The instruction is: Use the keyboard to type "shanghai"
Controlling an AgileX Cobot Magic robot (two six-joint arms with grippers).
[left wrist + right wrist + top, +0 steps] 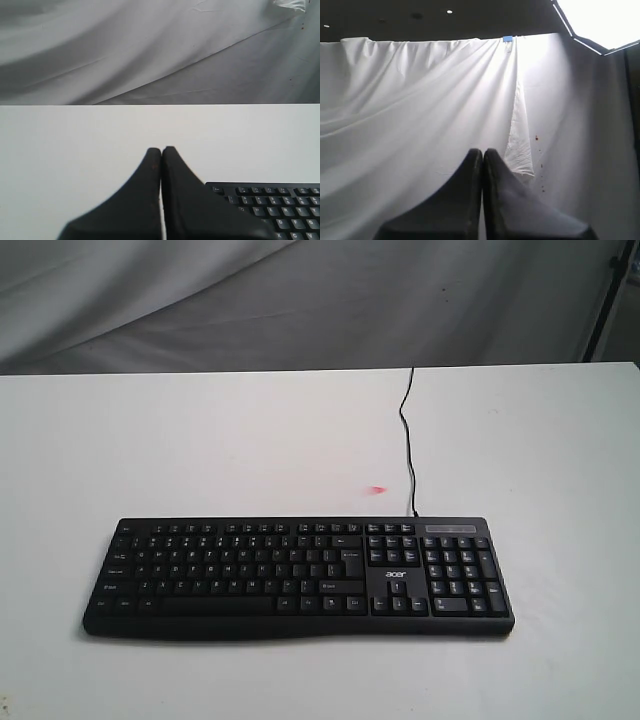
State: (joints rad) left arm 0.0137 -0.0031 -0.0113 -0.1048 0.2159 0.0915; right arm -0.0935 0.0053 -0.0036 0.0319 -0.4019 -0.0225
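Observation:
The wide black keyboard (298, 578) with white legends and an "acer" logo lies across the front of the white table (200, 450). Its thin black cable (408, 440) runs back toward the far edge. Neither arm shows in the exterior view. In the left wrist view my left gripper (161, 149) is shut and empty, hanging over bare table just off the keyboard's (272, 207) Esc corner. In the right wrist view my right gripper (482, 151) is shut and empty, facing the white curtain; no keyboard or table appears there.
A small red spot (378, 489) marks the tabletop behind the keyboard. A white draped curtain (300, 300) hangs behind the table, and a dark stand (610, 300) rises at the back right corner.

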